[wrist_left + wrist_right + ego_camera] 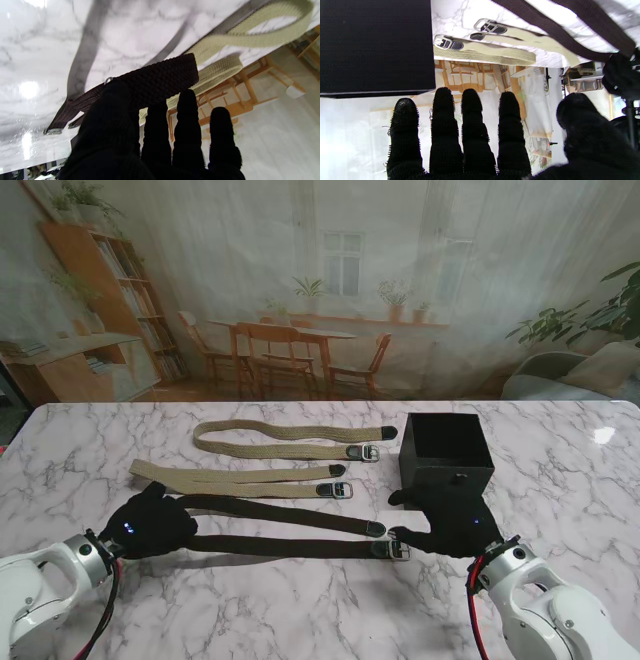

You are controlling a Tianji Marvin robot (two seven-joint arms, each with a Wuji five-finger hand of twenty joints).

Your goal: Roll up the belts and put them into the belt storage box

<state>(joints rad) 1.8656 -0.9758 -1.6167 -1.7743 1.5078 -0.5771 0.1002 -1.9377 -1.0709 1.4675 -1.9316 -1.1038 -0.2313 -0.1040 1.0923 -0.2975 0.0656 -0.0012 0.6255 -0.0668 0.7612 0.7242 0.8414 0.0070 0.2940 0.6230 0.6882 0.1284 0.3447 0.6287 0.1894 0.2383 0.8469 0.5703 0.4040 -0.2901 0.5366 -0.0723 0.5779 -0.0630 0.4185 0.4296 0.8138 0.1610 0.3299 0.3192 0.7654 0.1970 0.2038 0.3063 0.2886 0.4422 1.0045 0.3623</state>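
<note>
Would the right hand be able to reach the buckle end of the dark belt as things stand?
Probably yes: the right hand is open, its fingers spread beside the dark belt, at the buckle. Nothing lies between them; the belt storage box stands farther from me.

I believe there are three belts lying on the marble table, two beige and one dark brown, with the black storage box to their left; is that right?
Not quite: the black storage box stands to the right of the belts, as the stand view shows. The rest holds: two beige belts and one dark brown belt lie on the marble table.
</note>
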